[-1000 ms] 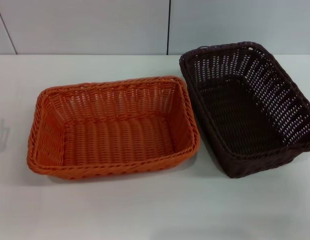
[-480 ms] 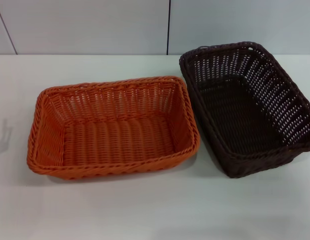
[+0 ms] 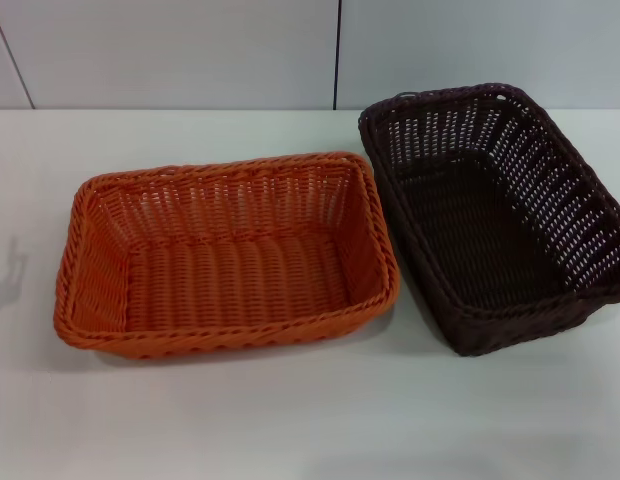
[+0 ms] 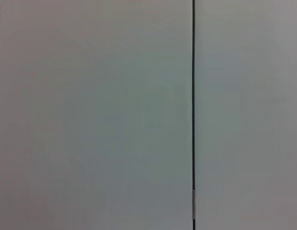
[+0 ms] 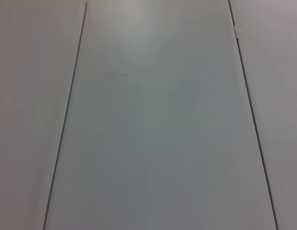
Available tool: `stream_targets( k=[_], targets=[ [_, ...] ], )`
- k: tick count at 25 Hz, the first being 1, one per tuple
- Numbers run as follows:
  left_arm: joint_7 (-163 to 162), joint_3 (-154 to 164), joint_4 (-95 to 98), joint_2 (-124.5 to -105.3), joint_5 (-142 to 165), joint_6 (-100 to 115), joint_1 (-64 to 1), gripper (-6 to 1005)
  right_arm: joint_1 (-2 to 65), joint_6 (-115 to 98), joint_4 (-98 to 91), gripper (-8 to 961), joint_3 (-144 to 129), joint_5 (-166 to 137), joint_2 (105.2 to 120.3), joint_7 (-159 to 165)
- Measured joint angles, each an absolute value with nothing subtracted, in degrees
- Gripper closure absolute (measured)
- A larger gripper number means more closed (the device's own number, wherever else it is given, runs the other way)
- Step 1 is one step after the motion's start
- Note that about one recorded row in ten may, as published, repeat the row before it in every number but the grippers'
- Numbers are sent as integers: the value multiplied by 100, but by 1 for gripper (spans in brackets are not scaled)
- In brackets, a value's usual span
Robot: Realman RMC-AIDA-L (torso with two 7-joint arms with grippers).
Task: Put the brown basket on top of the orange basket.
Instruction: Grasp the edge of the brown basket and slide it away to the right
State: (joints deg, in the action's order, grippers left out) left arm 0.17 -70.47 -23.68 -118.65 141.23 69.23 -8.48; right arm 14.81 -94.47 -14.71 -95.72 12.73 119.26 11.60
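From the head view, the orange basket (image 3: 226, 255) sits on the white bench (image 3: 310, 420), left of centre, with its long side running across the view. The brown basket (image 3: 496, 213) stands on the same bench to its right and a little farther back, turned at an angle. The far left corner of the brown basket lies just beside the right end of the orange one; whether the two rims touch cannot be told. Both baskets are upright and have nothing in them. Behind the bench rises a pale panelled wall (image 3: 190, 50) with a dark vertical seam. Neither end effector appears in this view.

The left wrist view shows only the wall (image 4: 91, 115) with one dark seam, so the left end effector's state cannot be told.

The right wrist view shows the wall (image 5: 153, 120) between two slanting seams; the right end effector's state likewise cannot be told.
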Motion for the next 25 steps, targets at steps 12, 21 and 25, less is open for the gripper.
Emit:
stream_targets(
  k=[12,21,25],
  targets=[
    [17,-7013,-2325,-11865,14112,6926,-914,218,1477,-9447,-1468,130,-9578,1275,11926,1160],
    [17,-7013,-2354,-11865,14101,6929,-917,218,1508,-9447,-1469,130,-9574,1275,11926,1159],
    [17,-7013,-2352,-11865,14097,6948,-916,218,1482,-9447,-1438,130,-9554,1287,11926,1159]
  ],
)
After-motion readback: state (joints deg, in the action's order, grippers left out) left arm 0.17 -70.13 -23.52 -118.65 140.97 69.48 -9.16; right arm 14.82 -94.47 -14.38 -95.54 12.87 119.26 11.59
